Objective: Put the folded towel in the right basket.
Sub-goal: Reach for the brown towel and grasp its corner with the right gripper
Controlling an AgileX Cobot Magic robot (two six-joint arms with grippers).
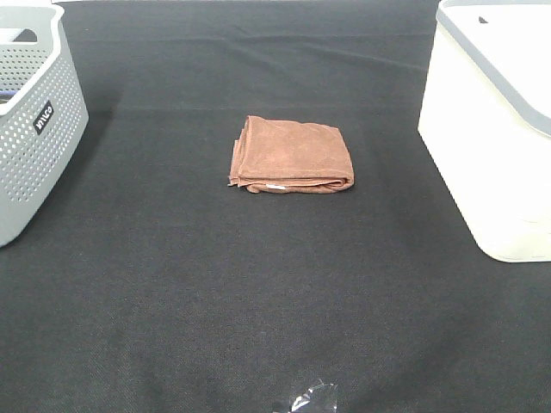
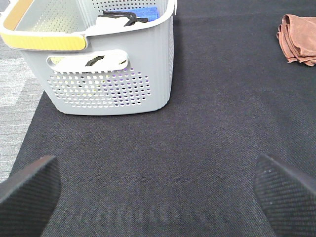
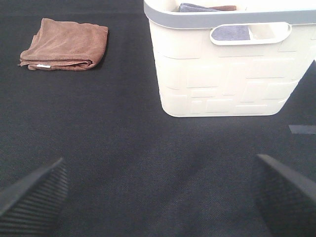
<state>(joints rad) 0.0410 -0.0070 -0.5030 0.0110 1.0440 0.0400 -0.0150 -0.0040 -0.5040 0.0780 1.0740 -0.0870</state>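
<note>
Staged lab bench: black cloth (image 1: 258, 301), grey basket (image 1: 34, 129), white basket (image 1: 491, 155), carpet floor (image 2: 17, 84).

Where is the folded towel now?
In the exterior high view the folded towel lies on the black mat, between the grey basket at left and the white basket at right, touching neither.

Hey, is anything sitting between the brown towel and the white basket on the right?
Nothing visible. The towel lies alone on the black mat, with only bare mat between it and the white basket. The right gripper, open, also has bare mat between it and the towel.
</note>
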